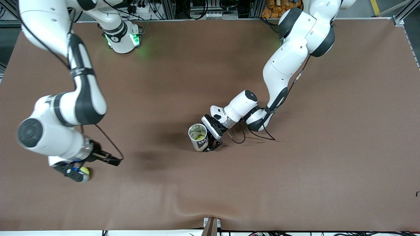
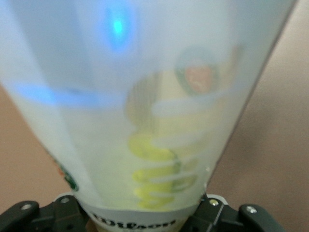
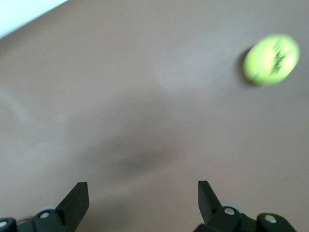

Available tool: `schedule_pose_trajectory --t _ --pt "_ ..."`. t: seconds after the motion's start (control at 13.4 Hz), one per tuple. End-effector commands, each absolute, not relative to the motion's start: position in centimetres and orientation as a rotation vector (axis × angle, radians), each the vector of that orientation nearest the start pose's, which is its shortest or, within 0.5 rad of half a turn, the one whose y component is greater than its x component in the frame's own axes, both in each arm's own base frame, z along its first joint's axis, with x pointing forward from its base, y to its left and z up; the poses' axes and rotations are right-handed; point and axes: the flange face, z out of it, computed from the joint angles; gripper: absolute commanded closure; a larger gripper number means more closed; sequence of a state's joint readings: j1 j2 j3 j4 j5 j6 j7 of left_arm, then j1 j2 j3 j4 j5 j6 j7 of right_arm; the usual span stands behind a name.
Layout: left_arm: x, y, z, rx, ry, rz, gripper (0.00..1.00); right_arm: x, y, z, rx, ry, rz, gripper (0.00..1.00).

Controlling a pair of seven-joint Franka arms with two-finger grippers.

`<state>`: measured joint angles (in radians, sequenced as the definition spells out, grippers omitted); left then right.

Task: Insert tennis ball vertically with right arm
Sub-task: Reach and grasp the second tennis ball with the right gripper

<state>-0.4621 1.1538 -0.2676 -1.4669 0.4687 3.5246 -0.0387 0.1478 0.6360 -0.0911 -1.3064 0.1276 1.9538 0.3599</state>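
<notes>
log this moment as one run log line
left gripper: shut on tube, upright | right gripper: open, empty, over table | tennis ball: loose on table

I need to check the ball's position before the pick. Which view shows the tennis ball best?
The right wrist view: the tennis ball lies unobstructed on the table. The front view shows it partly hidden under the right pincer; the left wrist view misses it.

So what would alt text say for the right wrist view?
The right arm's tool, fingers spread wide and empty, hangs above a brown table mat, with a yellow-green tennis ball lying loose on the mat ahead.
</notes>
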Motion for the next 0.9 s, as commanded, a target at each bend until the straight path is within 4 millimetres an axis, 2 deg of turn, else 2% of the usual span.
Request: schedule_pose_trajectory --t 0.0,0.15,0.3,0.45,0.6,0.82 --pt "53.6 -48.2 10.5 -2.897 1.505 -1.472 0.22 74.1 -1.6 33.1 -3.116 0.253 -0.04 0.0" --pt "53.6 -48.2 10.5 -2.899 1.502 -1.472 0.22 74.9 -5.2 30.8 -3.164 0.07 -0.129 0.0" --pt "53.6 -48.2 10.5 -2.899 1.502 -1.472 0.22 75.2 -8.0 28.3 -3.224 -0.015 -0.167 0.0" --pt "53.6 -48.3 10.5 -2.897 1.504 -1.474 0.22 75.3 -8.8 26.9 -3.251 -0.083 -0.187 0.0" --pt "53.7 -48.2 10.6 -2.897 1.502 -1.477 0.22 75.0 -8.7 25.3 -3.249 -0.083 -0.166 0.0" --pt "53.7 -48.2 10.7 -2.895 1.502 -1.48 0.22 75.3 -9.2 23.2 -3.248 -0.084 -0.239 0.0"
